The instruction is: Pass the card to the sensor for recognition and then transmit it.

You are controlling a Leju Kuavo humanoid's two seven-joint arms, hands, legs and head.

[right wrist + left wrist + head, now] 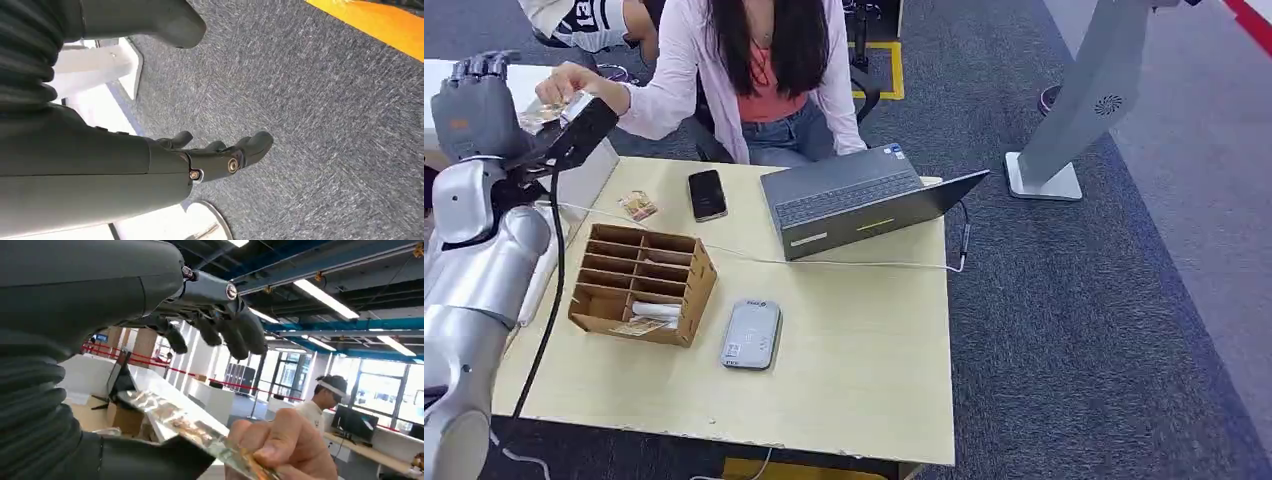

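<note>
While person's hand (280, 447) grips card (185, 425), left hand (210, 325) spread; right hand (220, 155) empty, fingers apart.

Hidden and unclear parts at the card handover

The card (200, 432) is blurred, its print unreadable, one end under a person's fingers (280, 447). The left hand (474, 105) shows its back, palm hidden. The sensor (751, 334) label is too small to read.

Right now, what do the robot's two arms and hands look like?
The left arm is smooth, rounded silver with a black cable along it. The left hand is grey with an orange mark, a ribbed grey cover and darker fingers. The right hand is dark grey with small round metal fittings.
</note>
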